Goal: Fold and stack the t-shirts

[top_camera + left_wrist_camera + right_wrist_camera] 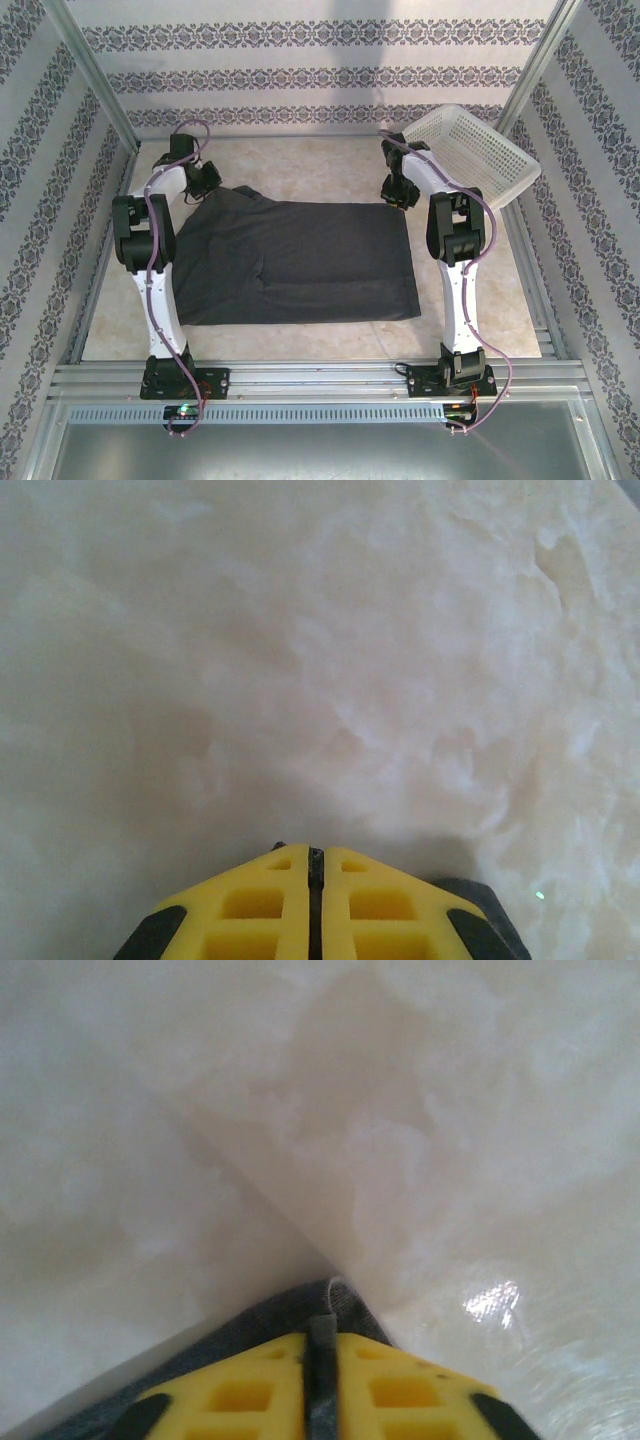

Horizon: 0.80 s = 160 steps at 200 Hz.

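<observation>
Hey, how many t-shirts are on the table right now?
1. The dark grey t-shirt lies spread across the middle of the table, the right claw closing on one far corner. Another could be hidden under it.

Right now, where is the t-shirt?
In the top view the t-shirt lies spread out at centre, its far corners by the left pincer and right pincer.

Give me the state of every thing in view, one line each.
t-shirt, lying spread flat on the table, not stacked.
left pincer, shut at the t-shirt's far left corner; hold on cloth unclear.
right pincer, closing on the t-shirt's far right corner.
basket, tilted at the far right of the table, empty.
</observation>
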Each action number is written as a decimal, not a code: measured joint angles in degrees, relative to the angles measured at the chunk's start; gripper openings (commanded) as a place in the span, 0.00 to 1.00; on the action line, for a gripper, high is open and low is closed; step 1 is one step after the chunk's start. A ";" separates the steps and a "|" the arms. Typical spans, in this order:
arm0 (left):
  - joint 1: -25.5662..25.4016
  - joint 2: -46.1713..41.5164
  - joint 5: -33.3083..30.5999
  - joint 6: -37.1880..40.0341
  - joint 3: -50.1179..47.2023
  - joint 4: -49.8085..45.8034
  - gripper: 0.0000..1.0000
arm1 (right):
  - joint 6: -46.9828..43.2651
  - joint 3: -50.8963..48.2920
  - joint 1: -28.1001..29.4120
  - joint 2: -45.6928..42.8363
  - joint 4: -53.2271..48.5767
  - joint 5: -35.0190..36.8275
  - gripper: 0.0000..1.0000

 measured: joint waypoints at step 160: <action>-7.54 -47.36 -9.11 6.23 -44.83 8.07 0.00 | -4.46 -35.76 2.82 -31.04 16.35 -6.80 0.00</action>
